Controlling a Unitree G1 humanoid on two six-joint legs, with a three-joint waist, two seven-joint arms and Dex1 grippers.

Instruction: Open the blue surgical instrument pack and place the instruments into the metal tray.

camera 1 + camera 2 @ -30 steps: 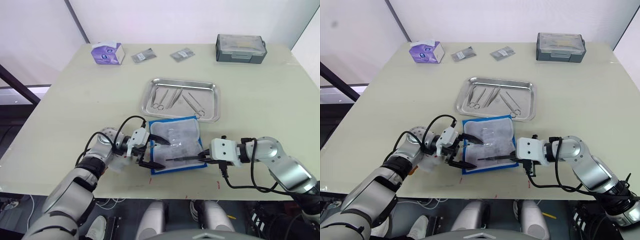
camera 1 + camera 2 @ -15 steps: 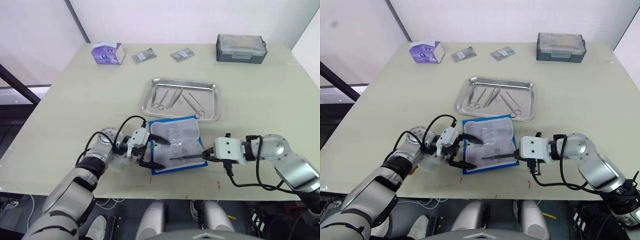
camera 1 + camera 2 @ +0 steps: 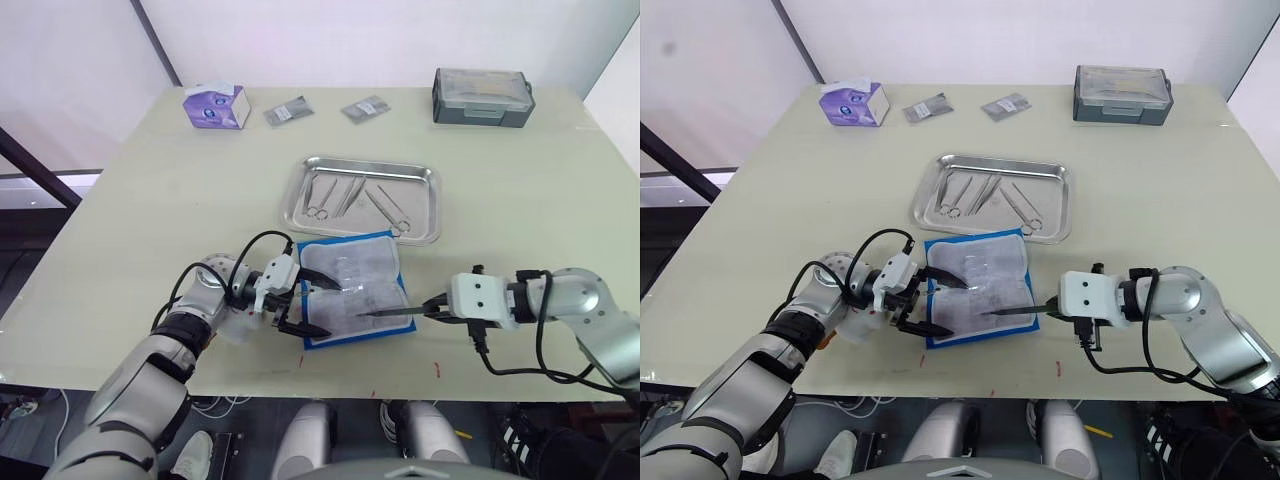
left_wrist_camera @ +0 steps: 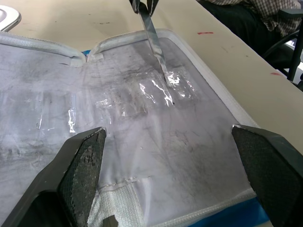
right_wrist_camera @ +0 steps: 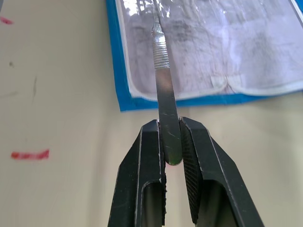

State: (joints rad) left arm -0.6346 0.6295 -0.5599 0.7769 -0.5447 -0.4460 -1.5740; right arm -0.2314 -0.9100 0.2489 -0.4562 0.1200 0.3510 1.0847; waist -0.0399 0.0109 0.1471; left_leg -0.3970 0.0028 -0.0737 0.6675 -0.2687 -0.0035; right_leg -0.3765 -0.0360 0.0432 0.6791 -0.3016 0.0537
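One slim instrument (image 5: 164, 111) sits clamped in the right end effector (image 5: 171, 142), tip over the pack (image 3: 352, 288).

Lab/test bench, bare table (image 3: 150, 190), white walls

We are counting one blue pack (image 3: 352, 288), one metal tray (image 3: 361, 197), one grey box (image 3: 482, 96) and two sachets (image 3: 288, 111).

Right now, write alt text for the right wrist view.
The right gripper pinches a slim flat metal instrument by its end, its tip over the open blue surgical instrument pack lying on the beige table.
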